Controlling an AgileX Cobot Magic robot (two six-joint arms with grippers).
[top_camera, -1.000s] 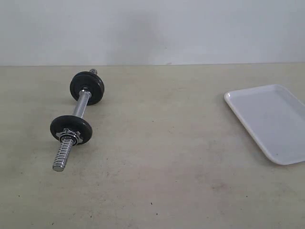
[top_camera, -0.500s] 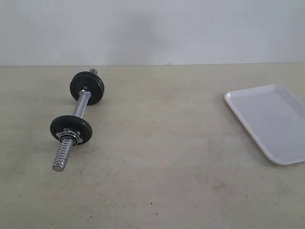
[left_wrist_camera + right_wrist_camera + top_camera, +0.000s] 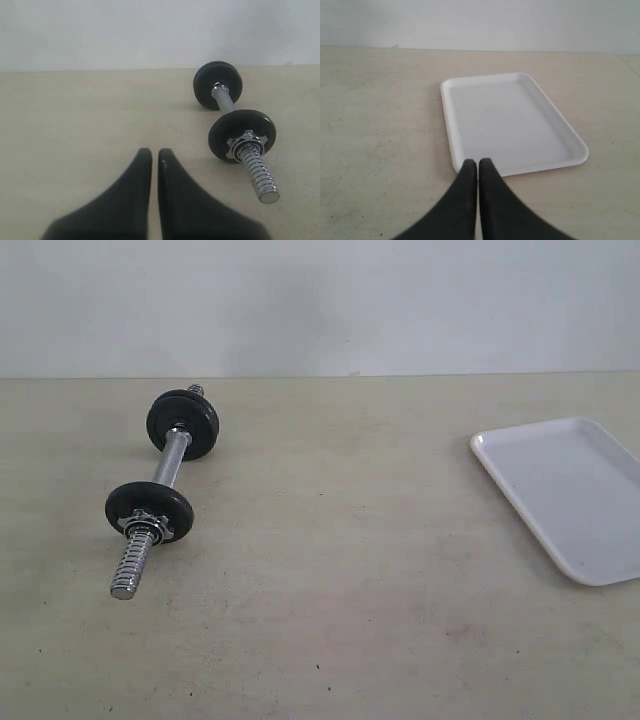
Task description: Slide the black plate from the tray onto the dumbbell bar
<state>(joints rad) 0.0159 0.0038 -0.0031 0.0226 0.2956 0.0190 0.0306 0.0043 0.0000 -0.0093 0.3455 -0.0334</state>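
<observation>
The exterior camera looks from slightly above across the tabletop (image 3: 340, 570) to the wall (image 3: 320, 300), with the dumbbell bar (image 3: 172, 458) at frame left and the tray (image 3: 570, 490) at the right edge. Each wrist camera looks low over its jaws toward that wall, the left one near the bar and the right one near the tray.

Left: dumbbell bar (image 3: 172, 458) w/ 2 black discs (image 3: 150, 508); right: tray (image 3: 570, 490), well apart.
</observation>
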